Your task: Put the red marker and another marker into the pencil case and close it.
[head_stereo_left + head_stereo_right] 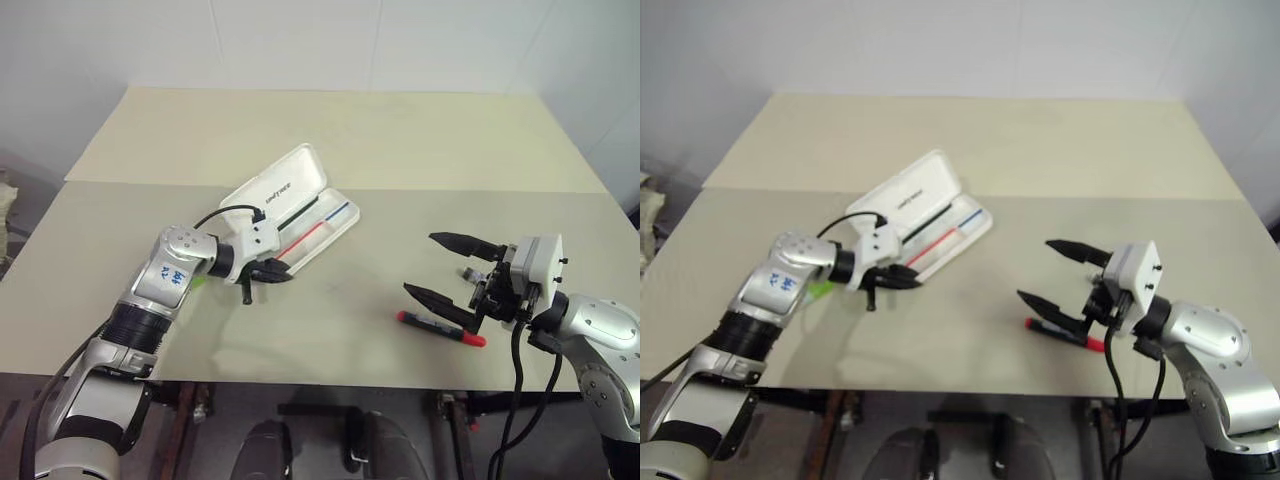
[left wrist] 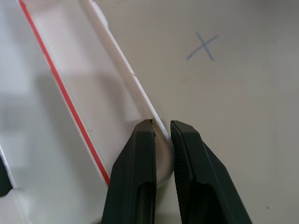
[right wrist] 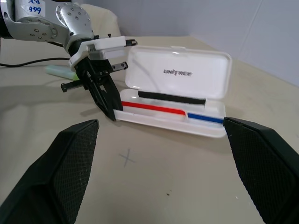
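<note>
The white pencil case [image 1: 300, 185] lies open at the table's middle, its lid raised toward the back and red, blue and black stripes inside. My left gripper [image 1: 272, 272] is at the tray's near-left corner, shut on the rounded rim of the pencil case [image 2: 161, 154]. The red marker [image 1: 440, 328] lies flat on the table at the front right. My right gripper [image 1: 420, 262] hovers open just above and behind it, holding nothing. Another marker [image 1: 820, 290], pale green, lies on the table partly hidden under my left forearm, left of the case.
A small pen-drawn cross [image 2: 204, 45] marks the beige table [image 1: 400, 140] in front of the case. The table's front edge runs just below the red marker. A white wall rises behind the table.
</note>
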You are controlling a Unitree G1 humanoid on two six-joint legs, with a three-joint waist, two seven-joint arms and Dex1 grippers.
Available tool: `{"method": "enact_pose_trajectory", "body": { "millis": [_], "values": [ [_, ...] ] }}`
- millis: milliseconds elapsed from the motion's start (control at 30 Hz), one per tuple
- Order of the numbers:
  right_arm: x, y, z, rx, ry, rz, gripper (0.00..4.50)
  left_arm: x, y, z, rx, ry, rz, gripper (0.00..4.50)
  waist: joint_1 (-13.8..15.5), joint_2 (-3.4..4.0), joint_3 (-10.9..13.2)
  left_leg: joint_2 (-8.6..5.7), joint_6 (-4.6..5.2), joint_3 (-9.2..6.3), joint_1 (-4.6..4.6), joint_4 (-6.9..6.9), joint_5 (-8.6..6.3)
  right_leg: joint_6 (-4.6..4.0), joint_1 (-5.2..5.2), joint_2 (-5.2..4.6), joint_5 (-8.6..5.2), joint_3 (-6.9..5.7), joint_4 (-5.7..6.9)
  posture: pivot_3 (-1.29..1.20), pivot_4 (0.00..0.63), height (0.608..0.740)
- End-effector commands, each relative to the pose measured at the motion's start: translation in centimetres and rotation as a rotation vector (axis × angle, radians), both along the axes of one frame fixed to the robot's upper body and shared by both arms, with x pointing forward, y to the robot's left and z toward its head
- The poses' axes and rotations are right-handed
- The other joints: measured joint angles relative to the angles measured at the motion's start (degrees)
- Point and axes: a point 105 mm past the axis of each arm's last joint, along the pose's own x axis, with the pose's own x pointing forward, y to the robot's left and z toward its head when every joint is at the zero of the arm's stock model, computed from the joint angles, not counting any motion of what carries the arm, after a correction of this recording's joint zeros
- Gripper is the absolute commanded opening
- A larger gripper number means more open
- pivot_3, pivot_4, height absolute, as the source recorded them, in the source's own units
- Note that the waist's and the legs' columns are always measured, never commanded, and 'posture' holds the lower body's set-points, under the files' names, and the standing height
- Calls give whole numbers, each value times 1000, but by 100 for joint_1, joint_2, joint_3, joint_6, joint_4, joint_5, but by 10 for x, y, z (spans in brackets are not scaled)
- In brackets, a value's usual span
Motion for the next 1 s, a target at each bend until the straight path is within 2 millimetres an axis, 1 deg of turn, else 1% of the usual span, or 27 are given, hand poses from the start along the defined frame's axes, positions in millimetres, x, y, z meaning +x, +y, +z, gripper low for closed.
{"method": "enact_pose_trajectory", "body": {
  "millis": [33,133,233,300,400,500,633,733,833,1000],
  "values": [
    [-5,1,18,-2,-82,11,4500,-8,-8,-8,31,27,-77,29,17,0,0,1,0,-2,0,6,0,0,2,-1,0,-1,0,0,150,740],
    [-5,1,18,-4,-80,13,4500,-10,-10,-11,38,18,-93,6,47,0,0,0,9,-3,-2,13,2,5,5,-9,2,0,-1,0,150,740],
    [-5,1,18,-6,-78,15,4500,-10,-16,-10,-4,-23,-94,6,61,1,0,-2,17,1,-4,16,1,10,6,-16,5,3,-3,0,150,740],
    [-5,1,17,-7,-75,16,4500,-13,-26,0,-82,-71,-146,6,93,0,0,-3,19,0,-5,16,0,11,6,-17,5,9,-3,0,150,740],
    [-5,2,17,-7,-69,21,4500,-17,-30,7,-107,-69,-179,6,159,0,0,-4,21,-5,-13,20,-1,10,4,-17,5,7,-4,0,150,740],
    [-4,2,16,-6,-65,24,4500,-27,-34,13,-116,-43,-244,6,140,0,0,-3,25,-5,-19,23,-5,11,3,-14,6,3,-7,0,150,740],
    [-3,2,16,-7,-63,32,4500,-43,-35,12,-63,1,-341,6,113,0,0,-3,23,-1,-18,22,-10,12,2,-7,6,-2,-6,0,150,740],
    [-2,3,17,-6,-63,35,4500,-48,-31,9,-6,29,-379,6,72,0,0,-4,19,2,-14,22,-12,10,1,1,5,-2,-4,0,150,740],
    [-2,3,17,-5,-64,37,4500,-51,-27,7,35,52,-396,6,5,0,0,-3,16,1,-13,22,-13,3,1,4,1,-1,-3,0,150,740],
    [-3,4,18,0,-71,34,4500,-47,-23,8,70,73,-366,6,-21,0,0,-1,16,1,-13,22,-13,4,1,3,0,5,-4,0,150,740]
  ]
}}
